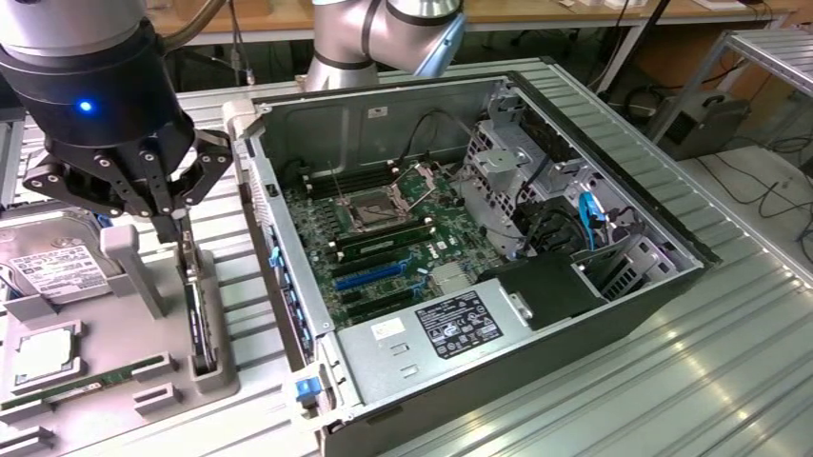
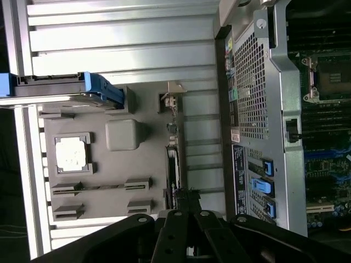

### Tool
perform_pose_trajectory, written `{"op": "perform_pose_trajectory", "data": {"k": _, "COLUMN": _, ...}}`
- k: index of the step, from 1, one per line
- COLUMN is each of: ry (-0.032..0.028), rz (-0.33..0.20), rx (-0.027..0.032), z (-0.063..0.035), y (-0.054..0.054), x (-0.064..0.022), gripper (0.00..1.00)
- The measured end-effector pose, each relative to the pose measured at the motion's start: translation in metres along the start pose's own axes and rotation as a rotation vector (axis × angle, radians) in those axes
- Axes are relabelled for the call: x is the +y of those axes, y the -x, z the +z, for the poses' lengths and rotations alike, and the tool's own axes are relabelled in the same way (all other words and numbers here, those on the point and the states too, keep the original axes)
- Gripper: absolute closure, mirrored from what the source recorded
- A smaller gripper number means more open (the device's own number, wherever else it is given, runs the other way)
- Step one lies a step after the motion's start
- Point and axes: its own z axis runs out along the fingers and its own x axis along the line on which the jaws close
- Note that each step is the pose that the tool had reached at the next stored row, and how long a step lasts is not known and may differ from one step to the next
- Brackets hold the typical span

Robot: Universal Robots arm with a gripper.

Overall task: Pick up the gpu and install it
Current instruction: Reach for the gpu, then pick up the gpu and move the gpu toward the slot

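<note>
The gpu (image 1: 194, 309) stands on edge in a slot of the grey parts tray (image 1: 235, 386), at the exterior view's left beside the open computer case (image 1: 661, 286). It shows as a thin black card, bracket end up. My gripper (image 1: 178, 227) hangs straight over it, and its fingers meet just above the card's upper edge. In the wrist view the gpu (image 2: 174, 159) appears edge-on, running up to where my gripper (image 2: 186, 201) pinches together. The card still sits in its slot.
The tray also holds a silver hard drive (image 1: 57, 267), a processor (image 1: 45, 357) and a green memory stick (image 1: 89, 381). Inside the case, the motherboard (image 1: 381, 248) lies exposed with blue expansion slots (image 1: 375, 271). The case wall (image 1: 273, 248) rises close beside the tray.
</note>
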Motion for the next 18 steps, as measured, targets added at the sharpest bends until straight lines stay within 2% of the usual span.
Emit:
{"op": "perform_pose_trajectory", "data": {"k": 13, "ry": -0.0001, "rz": 0.0, "rx": 0.0001, "z": -0.0001, "y": 0.0, "x": 0.0, "gripper": 0.89}}
{"op": "perform_pose_trajectory", "data": {"k": 17, "ry": -0.0001, "rz": 0.0, "rx": 0.0001, "z": 0.0, "y": 0.0, "x": 0.0, "gripper": 0.64}}
{"op": "perform_pose_trajectory", "data": {"k": 18, "ry": -0.0002, "rz": 0.0, "rx": 0.0005, "z": 0.0, "y": -0.0001, "x": 0.0, "gripper": 0.64}}
